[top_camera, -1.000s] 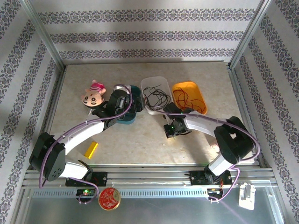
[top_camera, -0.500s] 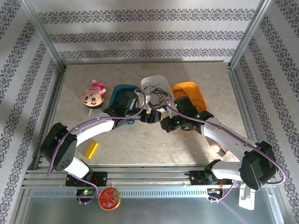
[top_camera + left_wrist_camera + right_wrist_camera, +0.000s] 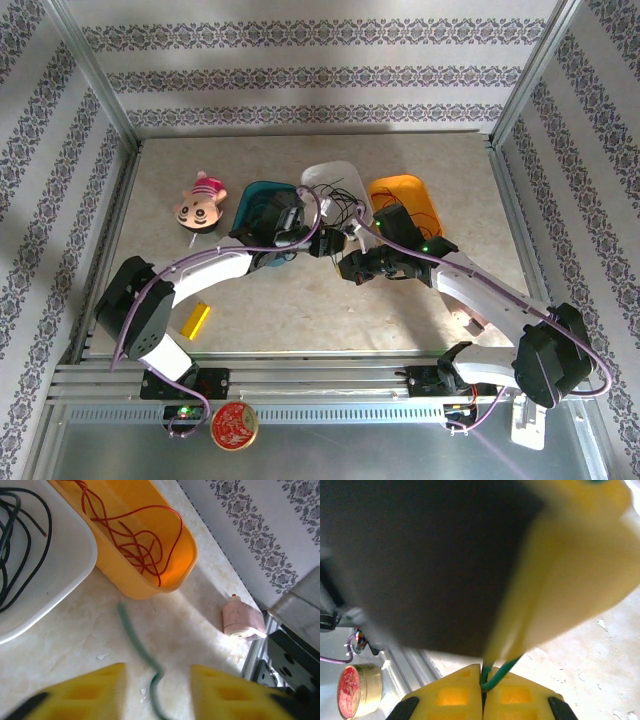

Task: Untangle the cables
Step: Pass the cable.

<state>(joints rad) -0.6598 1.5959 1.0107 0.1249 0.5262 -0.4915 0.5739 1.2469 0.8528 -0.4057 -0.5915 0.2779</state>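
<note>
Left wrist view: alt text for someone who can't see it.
A blurred green cable runs between the yellow fingers of the open left claw, above the table. Behind, an orange tray holds red cable and a white tray holds black cable.

White tray (image 3: 322, 180): plain white, with black cables (image 3: 335, 207) lying dark against it.

Just beside the white tray: orange tray (image 3: 185, 555), glowing amber where light falls, with a red cable (image 3: 140, 545) inside. On the white tray's other side is the teal tray (image 3: 258, 195). Beyond that is a plush toy (image 3: 198, 203), pink with a tan face.

Near the white tray's front edge a green cable (image 3: 131, 632) crosses the table (image 3: 300, 310), which is cream and faintly marbled.

My left gripper (image 3: 155, 690) and my right gripper (image 3: 482, 695) both have yellow fingers.

Well nearer me than the white tray: yellow block (image 3: 195, 321) and a red tin (image 3: 234, 428) with a gold rim.

Behind the white tray, the wall (image 3: 300, 70) is white with bands of grey-purple floral pattern.
</note>
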